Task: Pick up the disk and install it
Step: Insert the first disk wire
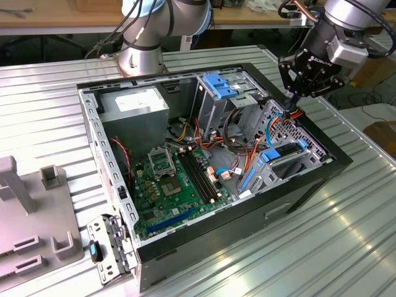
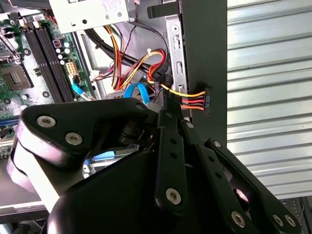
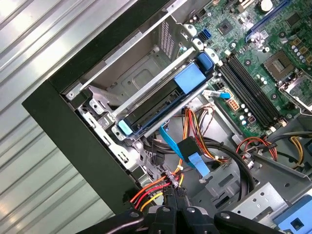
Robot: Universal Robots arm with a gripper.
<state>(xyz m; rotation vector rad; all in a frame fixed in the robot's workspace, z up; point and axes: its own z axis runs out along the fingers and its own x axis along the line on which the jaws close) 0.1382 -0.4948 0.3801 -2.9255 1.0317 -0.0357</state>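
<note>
The disk (image 1: 286,153) lies flat in its bay, right of centre in the exterior view, its blue rails seated in the cage. At upper right the end effector (image 1: 291,99) is pressed together, pinching the coloured wires (image 2: 190,100), probably to control their plug (image 2: 207,102).

1 bench (image 1: 309,247) is carrying 1 open PC case (image 1: 297,192), 1 grey plastic fixture (image 1: 25,216) and 1 metal panel (image 1: 108,247). The case is holding 1 mobo (image 1: 151,204) w/ 1 CPU socket (image 1: 168,184), 1 PSU (image 1: 133,105), 1 disk (image 3: 156,107), and 1 tall drive cage (image 1: 213,114) wearing 1 blue bracket (image 1: 219,83). 1 robot arm (image 1: 346,31) is hanging over it.
</note>
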